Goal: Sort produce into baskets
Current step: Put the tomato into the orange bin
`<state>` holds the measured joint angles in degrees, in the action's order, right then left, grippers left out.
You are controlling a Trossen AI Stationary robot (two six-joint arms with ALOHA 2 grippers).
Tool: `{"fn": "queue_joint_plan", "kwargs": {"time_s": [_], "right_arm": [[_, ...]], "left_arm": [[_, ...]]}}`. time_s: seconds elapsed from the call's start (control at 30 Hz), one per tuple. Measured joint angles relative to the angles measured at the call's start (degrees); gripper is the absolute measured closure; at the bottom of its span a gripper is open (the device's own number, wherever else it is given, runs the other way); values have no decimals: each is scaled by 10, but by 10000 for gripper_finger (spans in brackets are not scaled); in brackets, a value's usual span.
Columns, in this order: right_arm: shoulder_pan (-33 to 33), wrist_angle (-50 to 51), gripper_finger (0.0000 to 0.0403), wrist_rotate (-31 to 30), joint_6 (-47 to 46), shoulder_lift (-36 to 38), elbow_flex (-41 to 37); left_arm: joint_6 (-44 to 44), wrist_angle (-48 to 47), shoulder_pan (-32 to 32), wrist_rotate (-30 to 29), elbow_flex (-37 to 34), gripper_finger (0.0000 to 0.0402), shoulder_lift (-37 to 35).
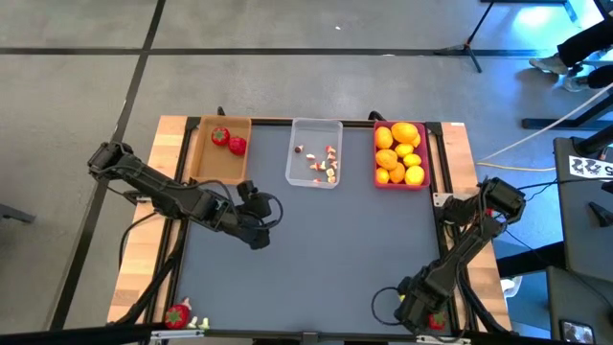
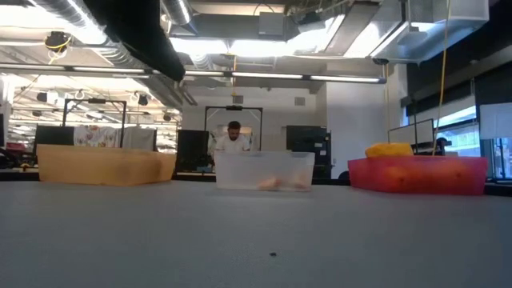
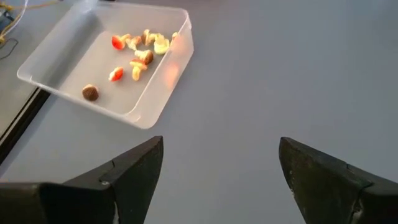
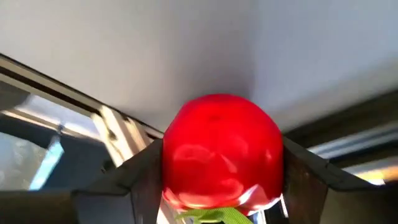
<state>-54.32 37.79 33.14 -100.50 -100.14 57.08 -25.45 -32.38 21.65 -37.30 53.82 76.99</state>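
Grey concrete floor (image 1: 287,77) surrounding the table; ceiling strip lights (image 2: 264,48) glowing at 12 o'clock; person (image 2: 234,138) standing behind; monitors (image 2: 416,134) sitting at 3 o'clock.

Lighting was even and bright from ceiling fixtures (image 2: 264,46), which burned out to white glare in the low view, while the grey table (image 1: 316,249) showed only soft, faint shadows under the arms. The right wrist view was badly out of focus (a red tomato (image 4: 221,152) filled it at close range, carrying pale highlights). A blue glow (image 1: 536,14) tinted the floor in the high view's far corner.
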Motion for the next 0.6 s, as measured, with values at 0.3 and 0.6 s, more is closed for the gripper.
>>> {"fn": "queue_joint_plan", "kwargs": {"time_s": [0.3,0.6], "right_arm": [[87,81,162,-205,137,80,-1],[225,79,158,-448,370,178,-1]], "left_arm": [[40,78,0,0,0,86,4],[93,148,-3,0,0,86,38]]}}
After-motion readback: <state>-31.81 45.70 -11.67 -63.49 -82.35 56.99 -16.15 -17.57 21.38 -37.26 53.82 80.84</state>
